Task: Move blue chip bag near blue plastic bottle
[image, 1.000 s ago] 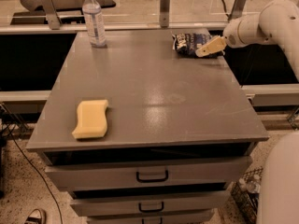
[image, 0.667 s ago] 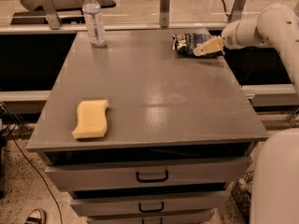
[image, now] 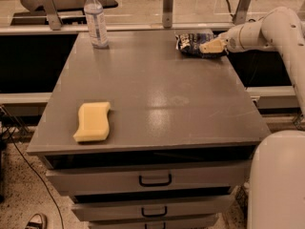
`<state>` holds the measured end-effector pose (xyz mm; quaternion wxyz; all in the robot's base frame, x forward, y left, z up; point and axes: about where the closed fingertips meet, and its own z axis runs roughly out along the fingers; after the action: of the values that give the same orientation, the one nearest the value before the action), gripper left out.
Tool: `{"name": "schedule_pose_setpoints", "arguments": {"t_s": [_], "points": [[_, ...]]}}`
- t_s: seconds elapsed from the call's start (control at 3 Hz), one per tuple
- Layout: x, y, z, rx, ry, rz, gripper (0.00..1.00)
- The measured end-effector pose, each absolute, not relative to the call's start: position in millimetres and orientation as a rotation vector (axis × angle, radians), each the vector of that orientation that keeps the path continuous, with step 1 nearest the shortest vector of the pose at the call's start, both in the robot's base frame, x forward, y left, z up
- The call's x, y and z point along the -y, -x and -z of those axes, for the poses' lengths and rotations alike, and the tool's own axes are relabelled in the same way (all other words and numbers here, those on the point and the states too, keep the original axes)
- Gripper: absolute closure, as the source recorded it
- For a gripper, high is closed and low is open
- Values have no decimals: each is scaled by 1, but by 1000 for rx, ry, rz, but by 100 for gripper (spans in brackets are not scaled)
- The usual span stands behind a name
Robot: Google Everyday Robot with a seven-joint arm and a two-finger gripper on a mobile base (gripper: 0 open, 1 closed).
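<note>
Now my gripper [image: 208,46] sits at the far right corner of the table [image: 157,104], touching the chip bag [image: 193,43]. I cannot tell whether it has hold of the bag. The water bottle [image: 96,20] stands upright at the far left corner, well apart. A yellow sponge [image: 93,122] lies near the front left.

Nothing is legible on the blue chip bag [image: 192,43] or the blue plastic bottle [image: 96,22]; the gripper [image: 210,46] is at the bag, far right.
</note>
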<state>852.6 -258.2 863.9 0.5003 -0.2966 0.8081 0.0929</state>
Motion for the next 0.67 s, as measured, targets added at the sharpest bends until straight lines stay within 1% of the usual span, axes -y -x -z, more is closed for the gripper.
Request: {"name": "schedule_pose_setpoints", "arguments": {"t_s": [0.67], "points": [[250, -845, -871, -1947, 723, -285, 86]]}}
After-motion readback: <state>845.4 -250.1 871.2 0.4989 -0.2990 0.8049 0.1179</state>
